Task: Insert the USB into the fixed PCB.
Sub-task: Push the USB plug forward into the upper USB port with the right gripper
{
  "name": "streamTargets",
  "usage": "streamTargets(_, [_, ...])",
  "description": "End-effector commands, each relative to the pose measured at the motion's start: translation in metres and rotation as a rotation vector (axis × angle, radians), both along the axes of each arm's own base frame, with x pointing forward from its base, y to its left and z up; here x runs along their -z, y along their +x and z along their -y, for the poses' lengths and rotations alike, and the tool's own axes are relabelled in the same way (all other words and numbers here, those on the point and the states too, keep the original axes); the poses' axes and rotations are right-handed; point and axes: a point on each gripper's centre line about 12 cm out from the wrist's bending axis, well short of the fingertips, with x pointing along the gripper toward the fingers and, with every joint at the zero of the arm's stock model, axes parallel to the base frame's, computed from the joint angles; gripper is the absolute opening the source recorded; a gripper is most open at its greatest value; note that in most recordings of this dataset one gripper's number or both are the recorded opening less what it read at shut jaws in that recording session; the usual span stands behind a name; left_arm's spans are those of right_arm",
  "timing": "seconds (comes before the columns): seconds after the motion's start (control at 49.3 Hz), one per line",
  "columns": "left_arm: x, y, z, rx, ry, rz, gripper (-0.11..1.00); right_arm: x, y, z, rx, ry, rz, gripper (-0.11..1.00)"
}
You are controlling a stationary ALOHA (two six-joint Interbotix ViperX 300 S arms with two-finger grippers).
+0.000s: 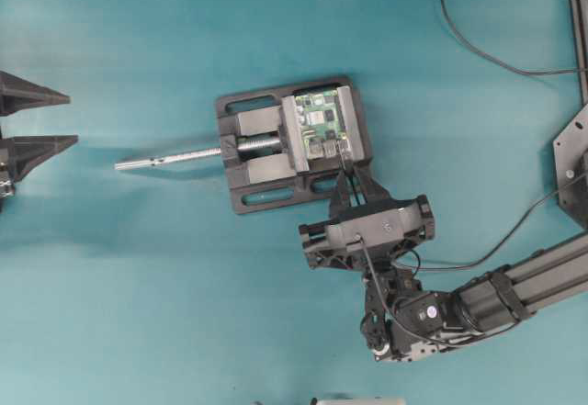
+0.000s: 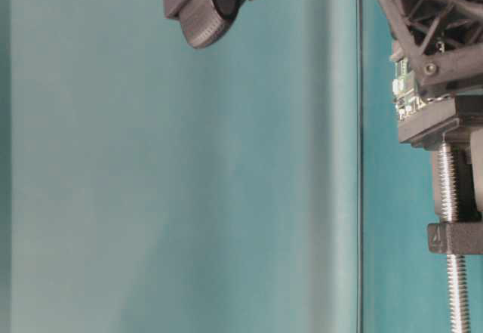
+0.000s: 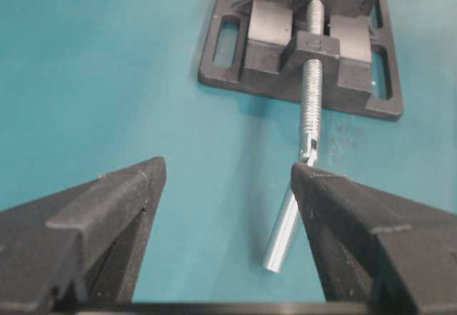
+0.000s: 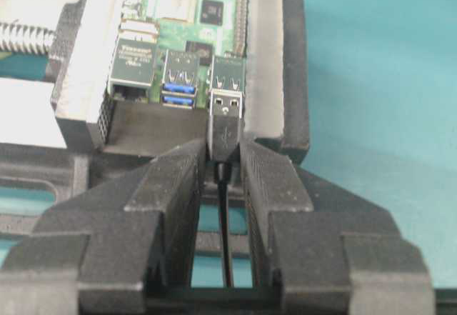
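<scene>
The green fixed PCB (image 1: 323, 122) sits clamped in the black vise (image 1: 266, 171). In the right wrist view the PCB (image 4: 182, 4) shows its silver ports facing me. My right gripper (image 4: 223, 152) is shut on the USB (image 4: 227, 118), whose thin black cable runs back between the fingers. The plug's metal tip sits at the mouth of the rightmost silver port (image 4: 230, 72); how deep it goes I cannot tell. From overhead, the right gripper (image 1: 347, 177) is against the vise's near edge. My left gripper (image 1: 73, 118) stands open at the far left, and between its fingertips (image 3: 228, 168) there is nothing.
The vise's silver screw rod (image 1: 170, 158) sticks out to the left toward my left gripper, its handle (image 3: 285, 229) lying by the right finger. A black cable (image 1: 478, 51) loops over the table at the top right. The right arm (image 1: 514, 290) comes in from the lower right.
</scene>
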Motion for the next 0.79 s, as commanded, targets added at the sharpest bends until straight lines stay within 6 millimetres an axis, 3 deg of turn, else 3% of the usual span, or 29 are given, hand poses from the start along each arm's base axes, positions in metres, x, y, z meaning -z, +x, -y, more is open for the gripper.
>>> streamTargets(0.0, [-0.004,0.002,0.000,0.002,0.002,0.010,0.85,-0.020,0.003,0.006,0.018,0.021,0.046,0.20])
streamTargets(0.487, [-0.005,0.002,0.000,0.002,0.003,0.012,0.85,-0.029,0.006,0.014,0.024,0.006,0.033,0.20])
streamTargets(0.77, [-0.005,0.002,0.000,0.002,0.003,0.012,0.85,-0.022,0.010,0.017,0.018,0.008,0.029,0.20])
